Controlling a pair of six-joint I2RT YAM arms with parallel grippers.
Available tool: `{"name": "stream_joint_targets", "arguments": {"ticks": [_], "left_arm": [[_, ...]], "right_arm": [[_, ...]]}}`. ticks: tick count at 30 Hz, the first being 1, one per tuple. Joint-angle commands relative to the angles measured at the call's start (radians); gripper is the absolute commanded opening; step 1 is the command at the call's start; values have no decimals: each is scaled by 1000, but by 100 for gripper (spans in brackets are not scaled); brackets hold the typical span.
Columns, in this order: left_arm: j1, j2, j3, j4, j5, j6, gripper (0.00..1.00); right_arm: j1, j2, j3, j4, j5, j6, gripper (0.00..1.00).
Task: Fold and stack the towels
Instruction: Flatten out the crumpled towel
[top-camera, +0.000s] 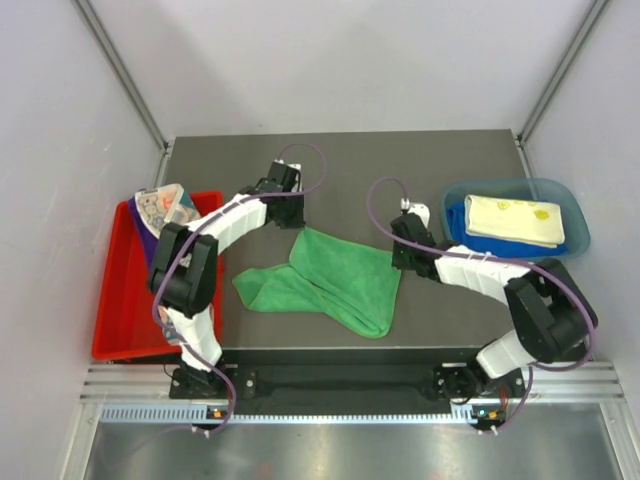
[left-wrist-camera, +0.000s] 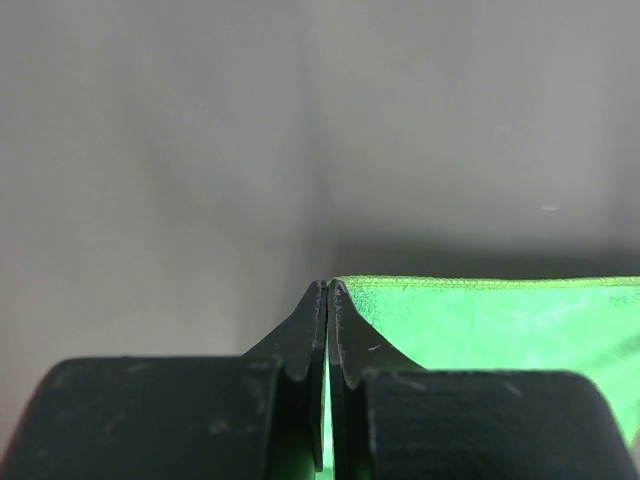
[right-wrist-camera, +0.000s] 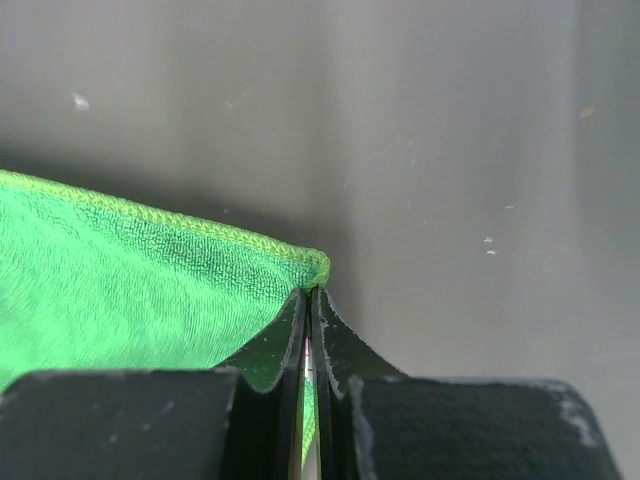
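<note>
The green towel (top-camera: 330, 280) lies mid-way across the bench (top-camera: 450, 160), crumpled toward the near side. The left pincer (left-wrist-camera: 328, 287) is clamped on its far-left corner and the right pincer (right-wrist-camera: 308, 292) on the far-right one (both tight at the hem), prob. to pull that edge taut for a fold.

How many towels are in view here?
5: green towel on the table, pinched by left gripper and right gripper; yellow towel atop blue towel in the right bin; purple towel and white printed towel in the red tray. More may lie hidden underneath.
</note>
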Motion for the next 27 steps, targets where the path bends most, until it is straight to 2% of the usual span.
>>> {"name": "stream_joint_targets", "arguments": {"ticks": [1,7,13,19,27], "left_arm": [[2,-134,6,23,-15,-9,0],[1,-298,19,25,6,18,0],[1,-489,91,46,8,61,0],[1,-554,267,14,23,92,0],[-2,-571,488,-3,55,101,0]], "right_arm": [[11,-115,82,-49,51,-49,0],[9,-254,183,-131,102,-118,1],[9,-356,372,-195,145,-233,0],[9,-399,600,-229,148,-329,0],[9,-422,805,-263,93,-409,0]]}}
